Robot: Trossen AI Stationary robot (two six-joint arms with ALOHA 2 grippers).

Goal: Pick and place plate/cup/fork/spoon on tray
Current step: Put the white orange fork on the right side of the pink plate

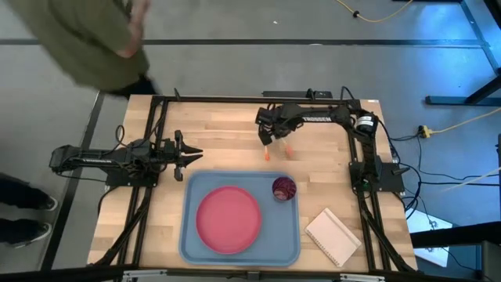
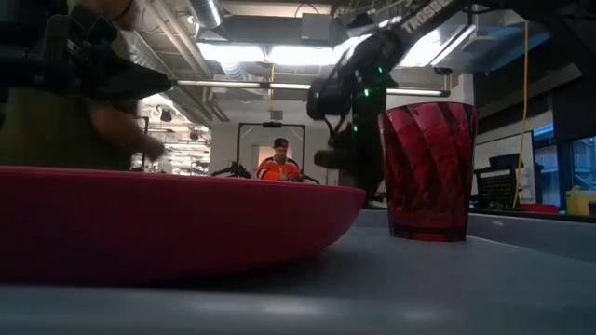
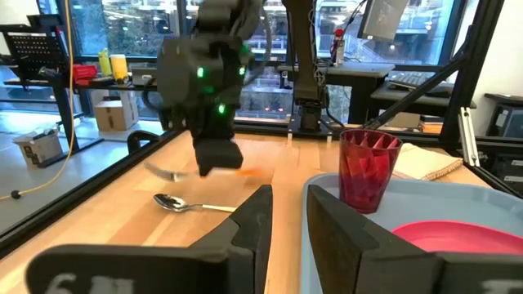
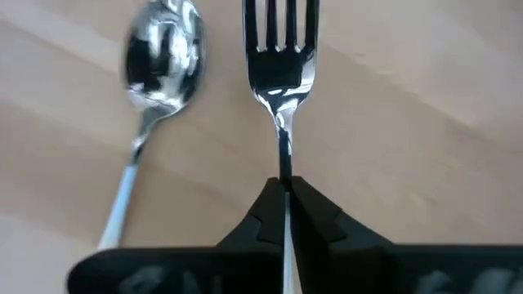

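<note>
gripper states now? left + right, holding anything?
Left end effector: open, empty, parked at the table's left edge beside the tray.
Right end effector: shut on the fork, with the spoon alongside it.

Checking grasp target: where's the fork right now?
In the right wrist view the fork is pinched by its handle in the right gripper, beside the spoon. In the high view that is over the bare wood just beyond the tray.

Wood worktop (image 1: 235, 125): blue tray (image 1: 192, 235) sits at front-centre, white notepad (image 1: 333, 236) just to its right. Spoon (image 4: 159, 49) lies on bare wood behind the tray, w/ fork (image 4: 280, 57) alongside.
</note>
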